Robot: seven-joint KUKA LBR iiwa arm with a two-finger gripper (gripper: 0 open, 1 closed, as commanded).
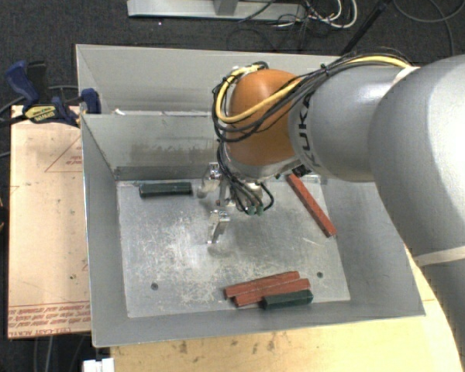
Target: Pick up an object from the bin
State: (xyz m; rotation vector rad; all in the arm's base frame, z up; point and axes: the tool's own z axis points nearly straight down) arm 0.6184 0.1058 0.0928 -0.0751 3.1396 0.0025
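Nearby, green bar (165, 188) left of jaws

Lit evenly and rather brightly from above. Soft, pale sheen on the scratched floor of the grey bin (170, 262), with a lighter streak across its back wall. Broad white highlight along the top of the silver arm (387, 122), a smaller one on its orange cover (260, 122). Darker shade just under the wrist. Thin soft shadows beside the small blocks (263, 286). Dim, nearly black carpet (31, 22) around.

Two green bars (167, 188) (288, 301), three red bars (311, 204) (262, 282) (273, 292)
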